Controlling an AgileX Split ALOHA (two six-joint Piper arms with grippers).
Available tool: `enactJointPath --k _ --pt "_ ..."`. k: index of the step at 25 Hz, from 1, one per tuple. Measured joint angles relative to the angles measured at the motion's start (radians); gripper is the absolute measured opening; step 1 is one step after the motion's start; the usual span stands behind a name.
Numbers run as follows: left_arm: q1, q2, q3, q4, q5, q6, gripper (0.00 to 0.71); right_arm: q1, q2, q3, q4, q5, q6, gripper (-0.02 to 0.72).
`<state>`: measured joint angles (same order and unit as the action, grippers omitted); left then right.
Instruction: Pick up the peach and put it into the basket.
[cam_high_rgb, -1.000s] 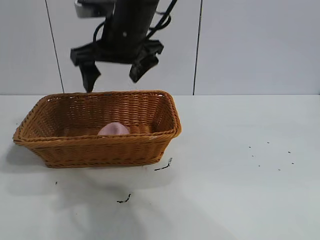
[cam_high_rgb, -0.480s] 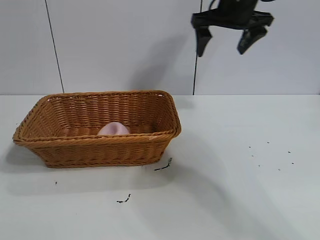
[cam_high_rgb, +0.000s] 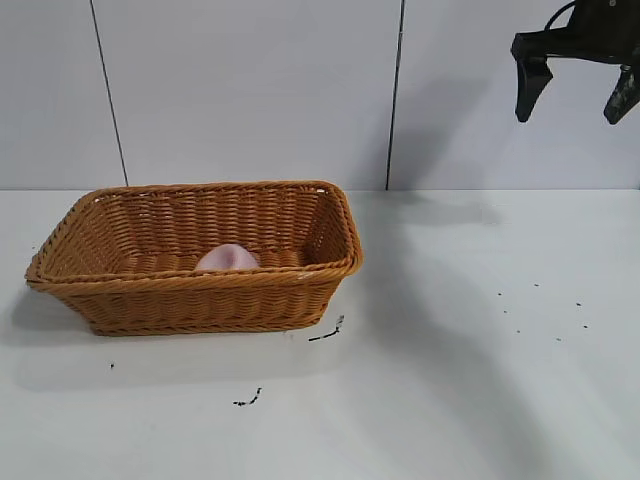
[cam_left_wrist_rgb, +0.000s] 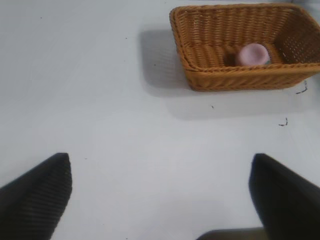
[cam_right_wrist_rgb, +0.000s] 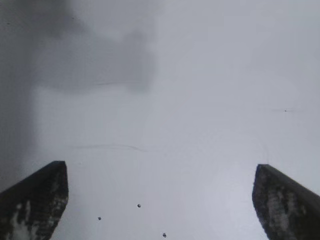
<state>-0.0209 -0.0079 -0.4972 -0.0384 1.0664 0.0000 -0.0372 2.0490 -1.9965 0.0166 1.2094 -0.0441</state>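
Peach (cam_high_rgb: 228, 258) resting inside basket (cam_high_rgb: 130, 300), left-centre of frame. Right gripper (cam_high_rgb: 574, 78) released, empty, high at upper right. Left gripper (cam_left_wrist_rgb: 160, 192) spread, idle. Looks done; only retreat left.

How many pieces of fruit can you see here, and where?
1: a peach lying inside the basket, near its front wall. The wall hides its lower part and could hide something small beside it.

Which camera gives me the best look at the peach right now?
The left wrist view: it looks down into the basket at the whole peach. The exterior view shows only its top above the rim. The right wrist view misses it.
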Motion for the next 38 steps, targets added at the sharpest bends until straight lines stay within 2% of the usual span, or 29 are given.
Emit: enactJointPath --k 14,16,21,24,31,38 --pt "0.000 0.000 0.000 0.000 0.000 0.000 0.693 0.000 -0.908 1.038 0.001 0.002 -0.011 0.696" --pt "0.000 0.000 0.000 0.000 0.000 0.000 0.693 0.000 -1.052 1.153 0.001 -0.018 -0.011 0.696" --pt "0.000 0.000 0.000 0.000 0.000 0.000 0.693 0.000 -1.408 1.412 0.004 -0.133 -0.011 0.696" --pt "0.000 0.000 0.000 0.000 0.000 0.000 0.693 0.000 -1.603 1.491 0.009 -0.156 -0.011 0.696" --pt "0.000 0.000 0.000 0.000 0.000 0.000 0.693 0.000 -1.932 1.498 0.012 -0.183 -0.011 0.696" --pt "0.000 0.000 0.000 0.000 0.000 0.000 0.693 0.000 -2.052 1.500 0.013 -0.182 -0.011 0.696"
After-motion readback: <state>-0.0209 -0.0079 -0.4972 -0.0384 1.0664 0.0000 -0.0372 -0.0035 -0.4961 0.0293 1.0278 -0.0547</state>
